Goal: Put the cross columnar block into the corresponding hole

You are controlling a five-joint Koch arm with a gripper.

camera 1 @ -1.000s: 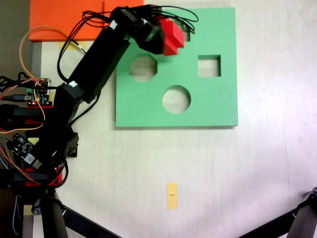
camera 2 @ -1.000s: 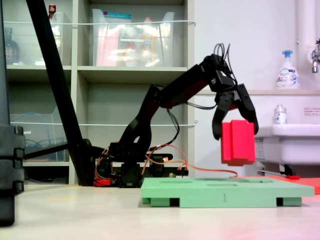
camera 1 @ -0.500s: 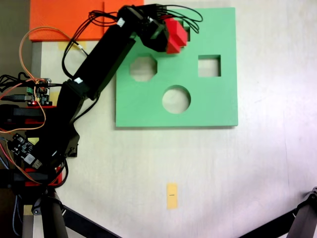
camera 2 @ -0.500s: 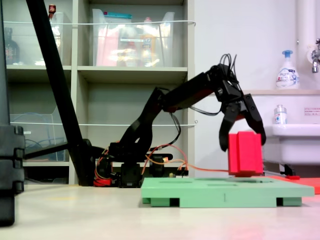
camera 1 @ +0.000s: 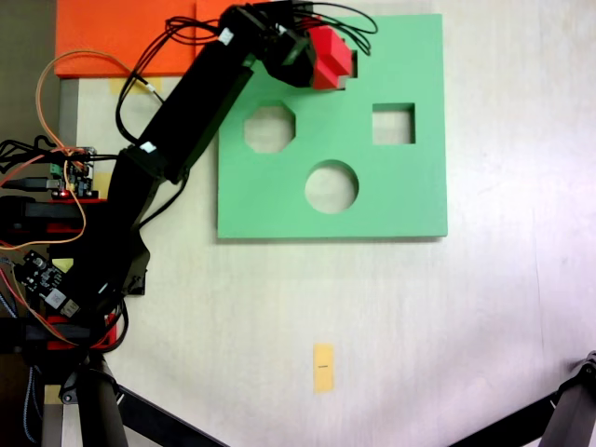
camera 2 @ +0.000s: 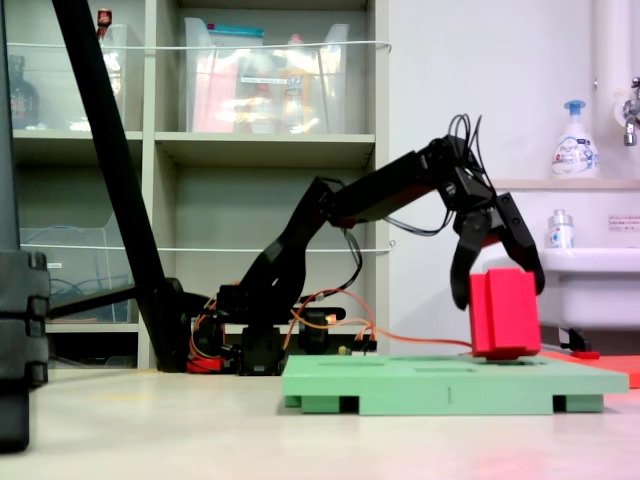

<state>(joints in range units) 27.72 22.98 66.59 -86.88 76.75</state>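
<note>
My gripper (camera 1: 326, 60) is shut on the red cross columnar block (camera 1: 330, 54) over the far edge of the green foam board (camera 1: 391, 200). From the side, the gripper (camera 2: 498, 294) has a black finger on each face of the block (camera 2: 503, 312). The block is slightly tilted, and its lower end meets the top of the board (camera 2: 400, 385). The corresponding hole (camera 1: 350, 65) shows only as a dark notch right of the block; the rest is covered. An octagonal cutout (camera 1: 269, 128), a square cutout (camera 1: 393, 123) and a round cutout (camera 1: 331, 186) stand open.
An orange sheet (camera 1: 121, 37) lies beyond the board's left corner. Circuit boards and wires (camera 1: 56, 177) sit by the arm's base. A yellow tag (camera 1: 323, 367) lies on the near table, and black tripod legs (camera 1: 102, 410) cross the front corners.
The gripper has come down with the red block and moved slightly toward the board's far edge. The block went from hanging above the board to touching its top.
</note>
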